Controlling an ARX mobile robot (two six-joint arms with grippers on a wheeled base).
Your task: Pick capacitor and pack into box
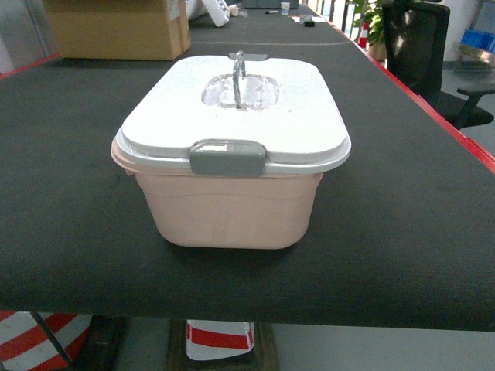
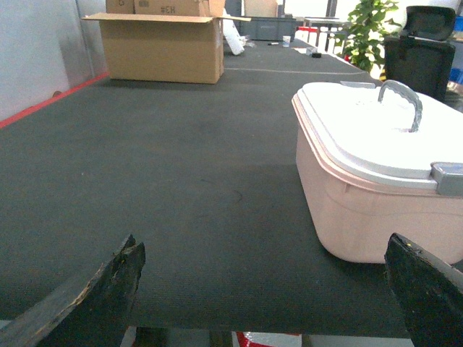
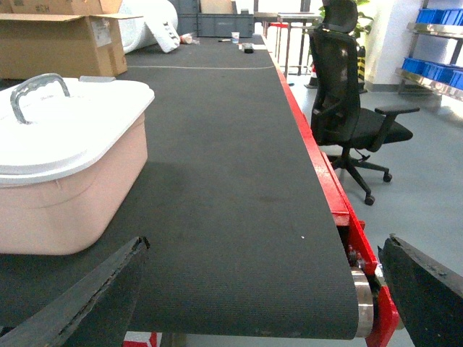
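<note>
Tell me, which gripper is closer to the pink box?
Hard to call, roughly equal. The left gripper sits open off the box's left side, and the right gripper sits open off its right side. Neither touches it.

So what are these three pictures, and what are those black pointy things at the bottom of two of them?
They come from cameras on a robot with two arms. One camera sits up high and looks down at a pink box with a white lid closed on top, resting on a long black table. The other two cameras sit on the robot's wrists. Those black pointy things are its fingers, like pinchers. The left gripper and the right gripper are both wide open and hold nothing. Far back stands a brown cardboard carton, and an office chair stands beside the table. No little part to pack shows yet.
</note>
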